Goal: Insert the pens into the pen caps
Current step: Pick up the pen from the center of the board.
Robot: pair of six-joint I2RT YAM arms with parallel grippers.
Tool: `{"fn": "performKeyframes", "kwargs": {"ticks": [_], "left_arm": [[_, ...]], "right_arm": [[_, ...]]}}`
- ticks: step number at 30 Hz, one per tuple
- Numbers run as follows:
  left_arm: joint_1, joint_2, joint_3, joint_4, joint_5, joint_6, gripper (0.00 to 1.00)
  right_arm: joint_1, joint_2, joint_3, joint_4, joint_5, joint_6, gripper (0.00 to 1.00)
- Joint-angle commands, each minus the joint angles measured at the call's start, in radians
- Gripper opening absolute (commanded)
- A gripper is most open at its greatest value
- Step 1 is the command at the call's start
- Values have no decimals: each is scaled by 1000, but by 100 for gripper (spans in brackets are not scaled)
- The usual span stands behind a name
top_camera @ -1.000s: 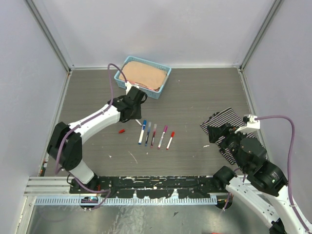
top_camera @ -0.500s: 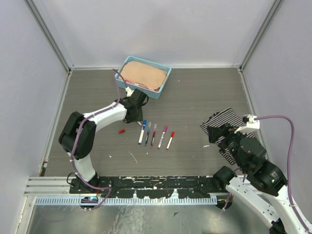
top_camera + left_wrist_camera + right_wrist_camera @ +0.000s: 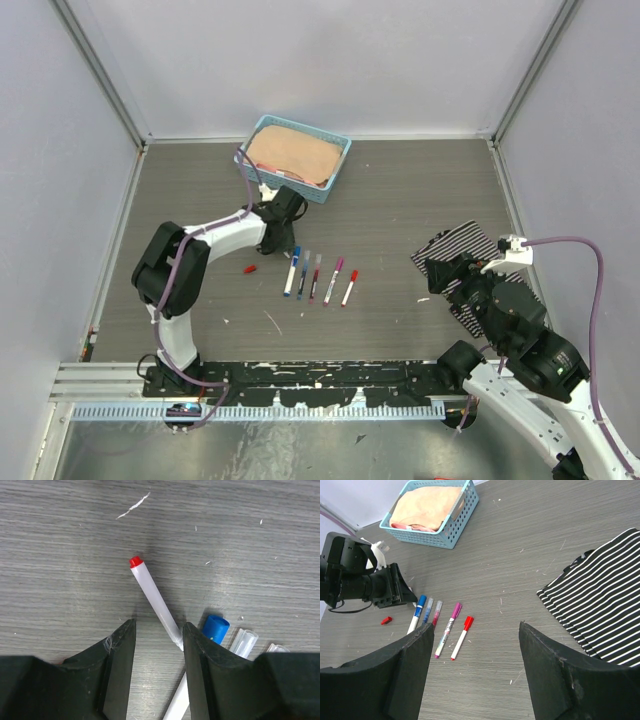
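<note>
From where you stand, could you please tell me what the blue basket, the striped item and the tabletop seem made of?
Blue basket: probably moulded plastic, matte, given its gridded holes. Striped item: apparently fabric, lying flat and limp with an uneven edge. Tabletop: grey wood-grain surface, possibly laminate; matte, with pale scuffs.

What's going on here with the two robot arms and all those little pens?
The left gripper is down at the table with its jaws apart, and an uncapped red-tipped pen lies flat between them; it does not look clamped. A loose red cap sits a little way off. Five capped pens lie in a row close by. The right gripper is open and empty, off to the side near a striped cloth.
</note>
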Motion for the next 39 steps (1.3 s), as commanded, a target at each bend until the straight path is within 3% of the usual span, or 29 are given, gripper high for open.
{"fn": "performKeyframes", "kwargs": {"ticks": [1,5,19,25,30,39], "left_arm": [[10,24,40,12,-29,-9,49],[15,43,45,13,-31,-4,45],[28,-10,-7,15,-35,54,7],[28,-229,-68,75,58,198,1],[-18,-464,-144,117,200,295,1],[-191,-848,-283,162,313,299,0]], "right_arm": [[2,5,4,26,-6,-18,74],[3,4,4,26,-7,-20,74],[1,5,11,24,-7,-20,74],[1,51,66,45,-34,-35,74],[1,133,107,132,-179,-33,74],[2,321,-3,538,-536,171,71]]}}
